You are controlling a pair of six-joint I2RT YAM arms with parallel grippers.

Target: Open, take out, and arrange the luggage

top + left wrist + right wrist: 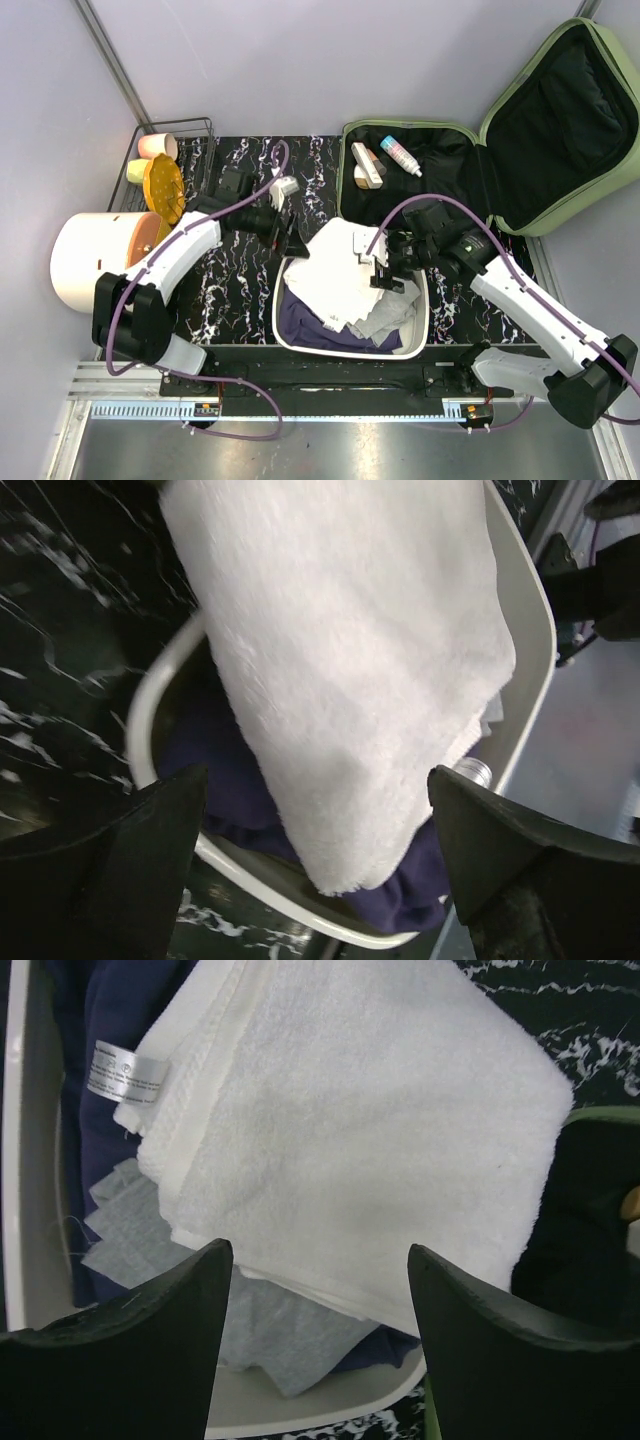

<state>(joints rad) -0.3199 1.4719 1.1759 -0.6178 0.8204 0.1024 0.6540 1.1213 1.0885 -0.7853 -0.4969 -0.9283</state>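
Observation:
The olive-green luggage [560, 120] lies open at the back right, with its lid leaning back. A small bottle [401, 156] and a pale box [366, 165] lie in its black-lined base. A folded white towel [340, 270] lies on top of navy and grey clothes in the white bin [277, 310]. My left gripper [297, 245] is open and empty at the bin's far left corner, over the towel [340, 660]. My right gripper [385, 275] is open and empty above the towel's right edge [350, 1130]. A strip of the luggage's green edge [600, 1115] shows in the right wrist view.
A wire rack [190, 135] with cups and an orange plate [163, 187] stands at the back left. A white cylindrical container [95, 255] stands on the left. In the bin lie navy cloth [215, 780], grey cloth [270, 1330] and the towel's white label.

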